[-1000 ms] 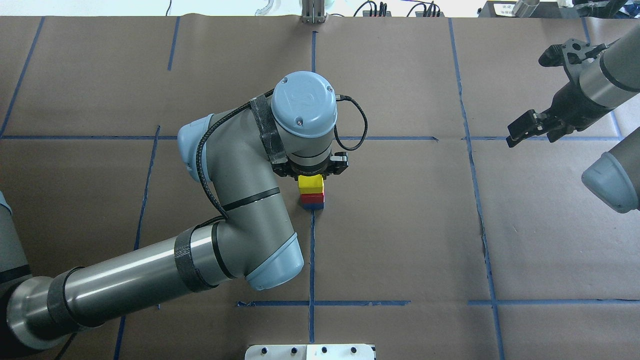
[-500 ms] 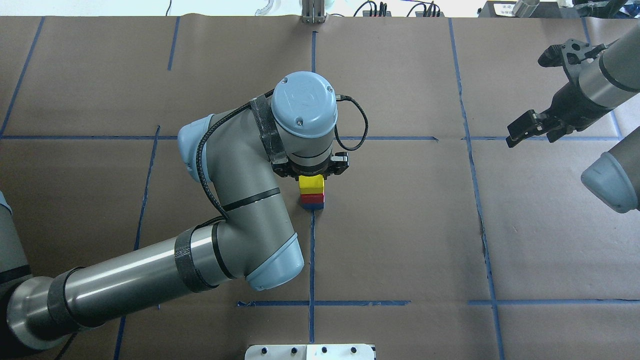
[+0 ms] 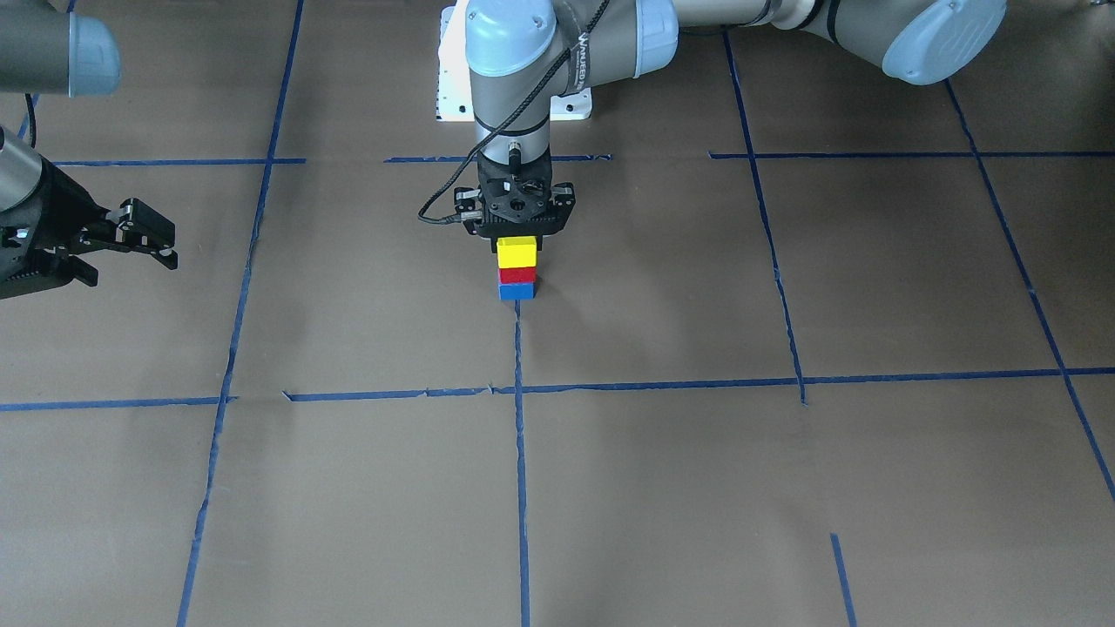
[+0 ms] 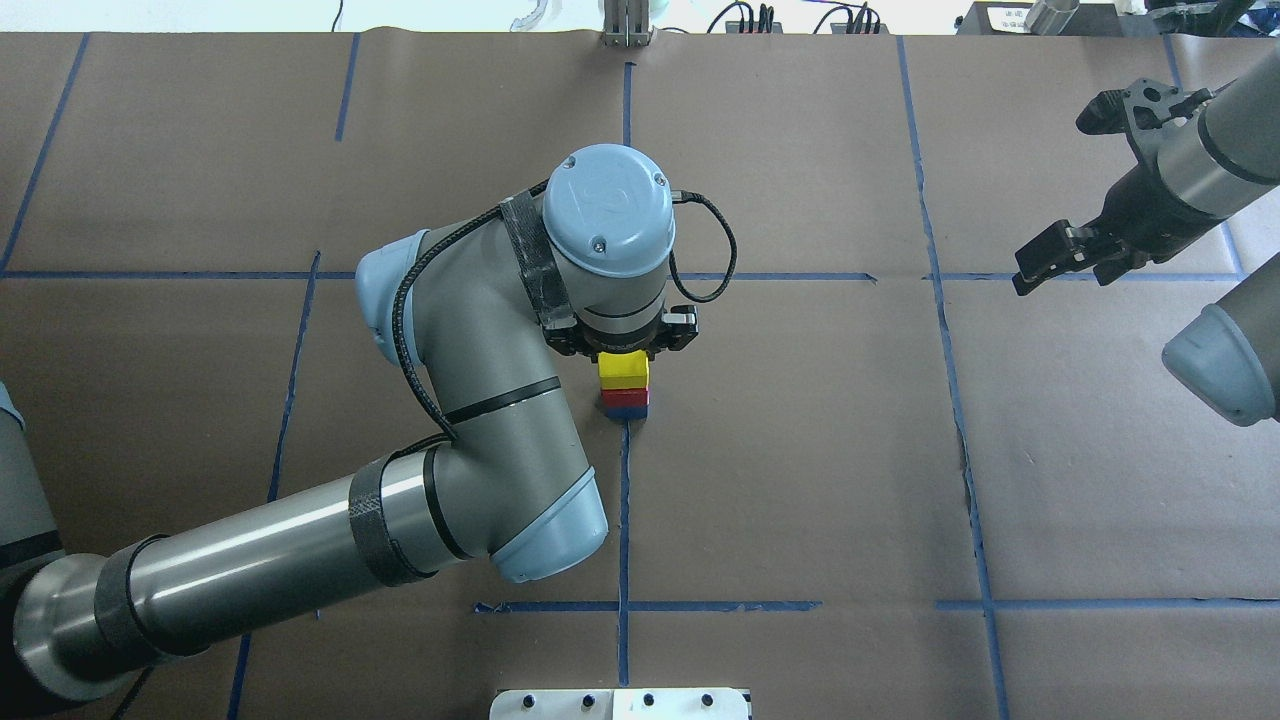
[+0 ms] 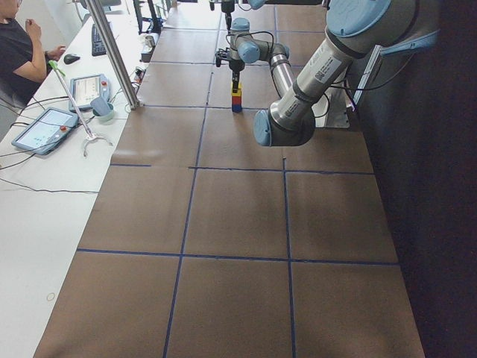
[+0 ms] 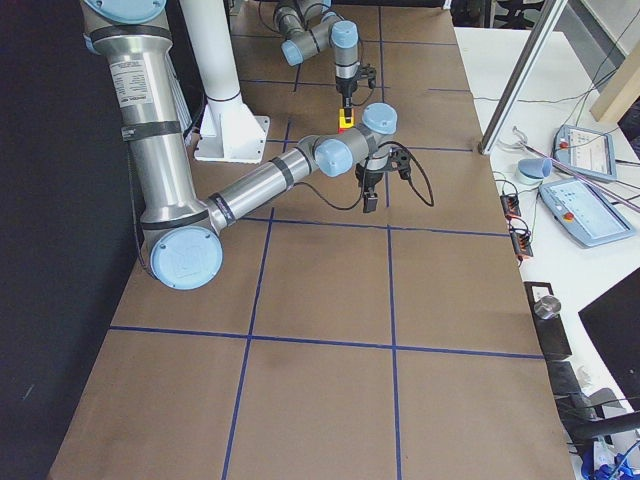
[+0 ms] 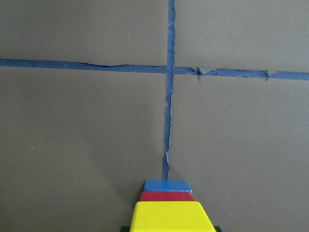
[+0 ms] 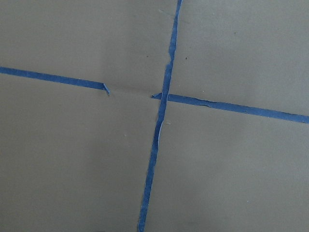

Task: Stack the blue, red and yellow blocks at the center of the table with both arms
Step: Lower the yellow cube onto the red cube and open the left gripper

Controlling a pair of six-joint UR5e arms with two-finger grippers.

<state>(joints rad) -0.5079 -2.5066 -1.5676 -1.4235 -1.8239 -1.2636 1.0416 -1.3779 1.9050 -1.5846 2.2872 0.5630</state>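
On a brown desk [image 3: 697,488], the left fingers [image 3: 517,233] clench the yellow block [image 3: 516,253], with the red block [image 3: 516,275] and blue block [image 3: 516,292] stacked directly beneath it. The right fingers [image 3: 139,233] gape, well aside.

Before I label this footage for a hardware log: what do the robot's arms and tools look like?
Both the left arm and right arm are silver-grey tubes with pale blue joint caps. A black cable, strapped on with black bands, runs along the left arm. The left tool and right tool are black, two-fingered.
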